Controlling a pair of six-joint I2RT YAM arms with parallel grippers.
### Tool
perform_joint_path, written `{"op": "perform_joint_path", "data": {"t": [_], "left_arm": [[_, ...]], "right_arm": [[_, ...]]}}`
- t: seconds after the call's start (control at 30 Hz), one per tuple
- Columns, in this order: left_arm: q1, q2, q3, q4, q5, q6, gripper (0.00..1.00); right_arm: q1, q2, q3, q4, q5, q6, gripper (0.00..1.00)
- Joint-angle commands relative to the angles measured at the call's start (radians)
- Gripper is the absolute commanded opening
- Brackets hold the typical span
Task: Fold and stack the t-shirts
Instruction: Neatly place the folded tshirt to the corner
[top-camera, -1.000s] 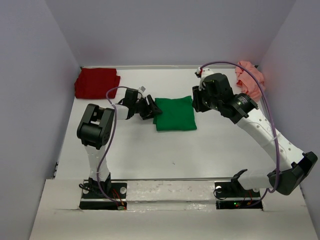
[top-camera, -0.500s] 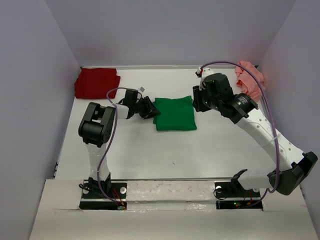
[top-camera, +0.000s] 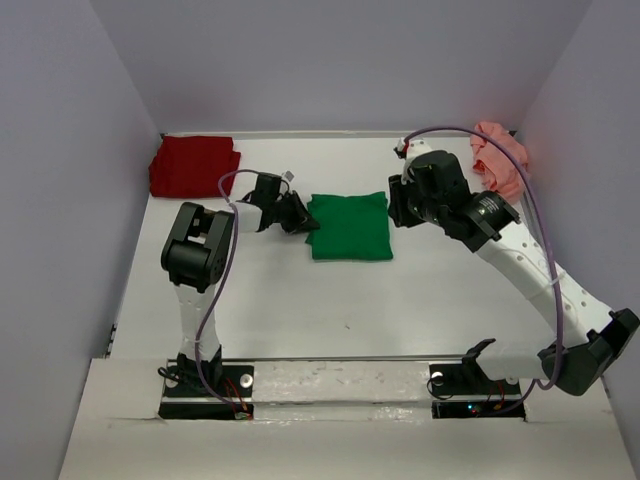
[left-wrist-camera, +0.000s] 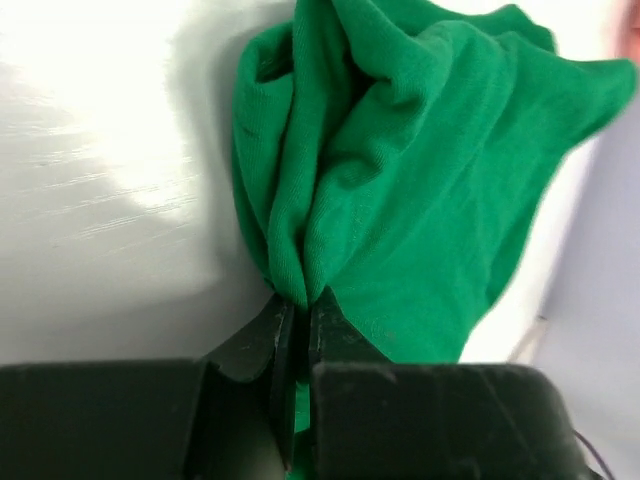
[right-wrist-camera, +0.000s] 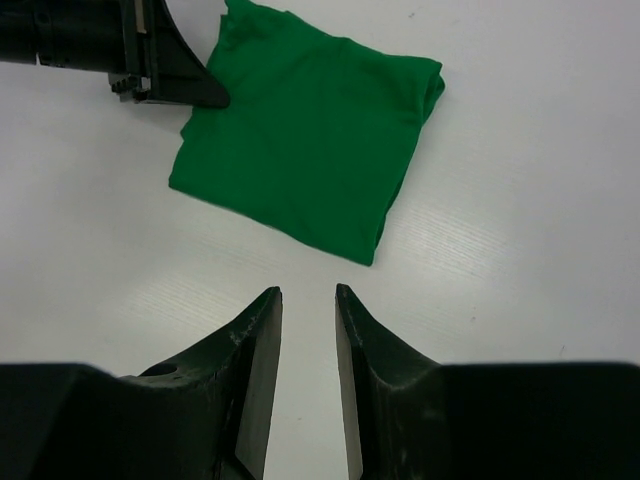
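A: Now, the left gripper (left-wrist-camera: 297, 310): what is its status?

B: Its fingers are pressed together on a fold at the edge of the green t-shirt (top-camera: 349, 227). The cloth is pinched between the tips and bunches up just ahead of them.

A: Where does that shirt lie?

B: It lies in the middle of the white table (top-camera: 400, 300), folded into a rough square, between the two grippers. The left gripper is at its left edge.

A: And the right gripper (right-wrist-camera: 308, 295)?

B: Its fingers stand a narrow gap apart with nothing between them. It hangs over bare table just beside the shirt's right edge, apart from the cloth.

A: The other shirts?

B: The red t-shirt (top-camera: 193, 165) lies roughly squared in the far left corner. The pink t-shirt (top-camera: 497, 158) is crumpled in the far right corner. Both are well apart from the green one.
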Motion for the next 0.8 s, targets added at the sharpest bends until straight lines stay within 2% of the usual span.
{"op": "perform_joint_path", "data": {"t": [0.0,0.07,0.2,0.37,0.6,0.77], "left_arm": [[-0.016,-0.096,0.151,-0.352,-0.308,0.221,0.00],[-0.016,-0.128,0.213,-0.457,-0.365,0.278,0.00],[-0.016,-0.199,0.331,-0.558,-0.490,0.424,0.00],[-0.003,-0.177,0.471,-0.660,-0.573,0.536,0.00],[0.058,-0.066,0.560,-0.706,-0.565,0.637,0.00],[0.105,0.059,0.710,-0.774,-0.531,0.688,0.00]], "right_arm": [[0.008,-0.021,-0.021,0.045,0.013,-0.003,0.34],[0.008,-0.019,-0.024,0.054,0.000,-0.002,0.34],[0.008,-0.007,-0.043,0.082,-0.033,0.005,0.34],[0.008,0.002,-0.055,0.094,-0.051,0.009,0.34],[0.008,-0.030,-0.078,0.094,-0.056,0.009,0.34],[0.008,-0.052,-0.097,0.087,-0.062,0.009,0.34]]}}
